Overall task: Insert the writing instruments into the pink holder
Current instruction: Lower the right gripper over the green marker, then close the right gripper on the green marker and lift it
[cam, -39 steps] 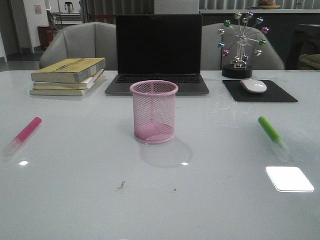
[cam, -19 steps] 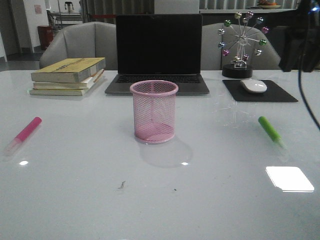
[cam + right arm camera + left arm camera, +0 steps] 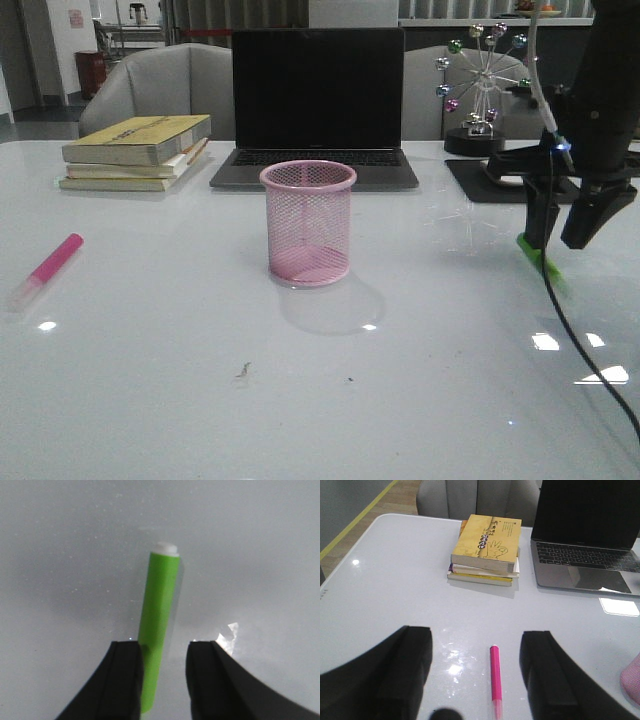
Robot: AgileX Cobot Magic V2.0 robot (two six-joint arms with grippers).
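The pink holder (image 3: 310,225), a round mesh cup, stands upright mid-table, and its edge (image 3: 632,680) shows in the left wrist view. The green marker (image 3: 537,256) lies flat at the right. My right gripper (image 3: 557,240) is down over it, open; the marker (image 3: 159,610) lies between the fingers, close against one finger (image 3: 125,680) with a gap to the other. The pink marker (image 3: 55,262) lies flat at the far left. My left gripper (image 3: 476,675) is held high, back from it, open, with the marker (image 3: 495,677) seen between its fingers. The left arm is out of the front view.
A laptop (image 3: 318,100) stands open behind the holder. Stacked books (image 3: 135,150) lie at the back left. At the back right are a black mouse pad (image 3: 470,182) and a ferris-wheel ornament (image 3: 485,90). A black cable (image 3: 560,320) hangs from the right arm.
The right arm has come down from the top right corner of the front view to the green marker, its fingers now straddling it. Both markers and the holder lie where they were.
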